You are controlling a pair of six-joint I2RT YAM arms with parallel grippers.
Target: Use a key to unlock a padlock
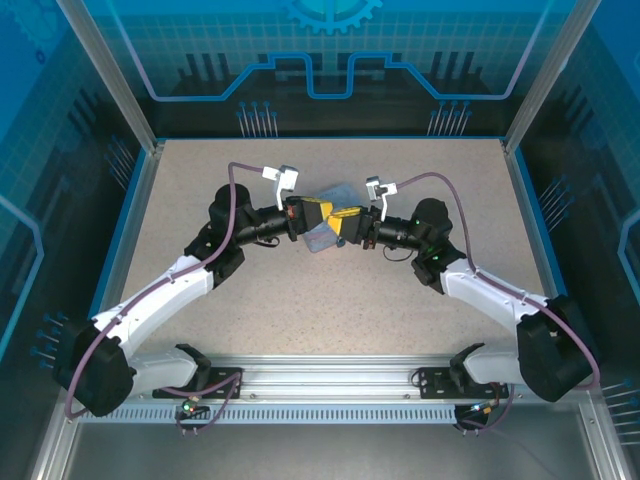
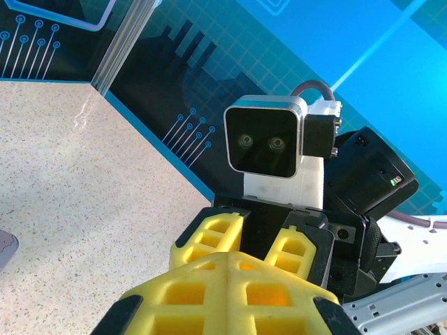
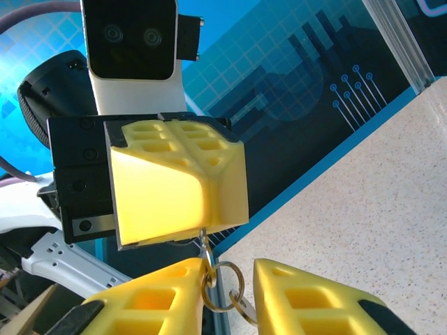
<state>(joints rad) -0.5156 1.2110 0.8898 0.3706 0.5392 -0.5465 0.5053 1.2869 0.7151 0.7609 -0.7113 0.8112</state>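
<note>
Presently both arms meet above the middle of the speckled beige worktop (image 1: 330, 310), over a pastel blue-grey tin box (image 1: 320, 243).

Left side: the yellow-fingered left end effector (image 1: 322, 212) has its fingers pressed flat together. The right wrist view shows them as one closed block (image 3: 188, 195). A thin metal piece (image 3: 204, 243) pokes out of the lower seam, so something small is evidently clamped there. Whether it is the key or the padlock cannot be told, as the fingers cover it.

Centre: a pair of linked brass-coloured rings (image 3: 242, 285) hangs from that metal piece, clear of the worktop.

Right side: the right end effector (image 1: 345, 222) faces the left one tip to tip. Its fingers are spread (image 3: 229, 271), and the rings dangle in the gap between them. Only one finger appears to touch a ring, so nothing is gripped there.

Assessment: the small hardware is lifted and presented between the two end effectors. No key is seen in a keyhole and no open shackle is visible. Gripping the second part, inserting the key and turning it all appear outstanding.
</note>
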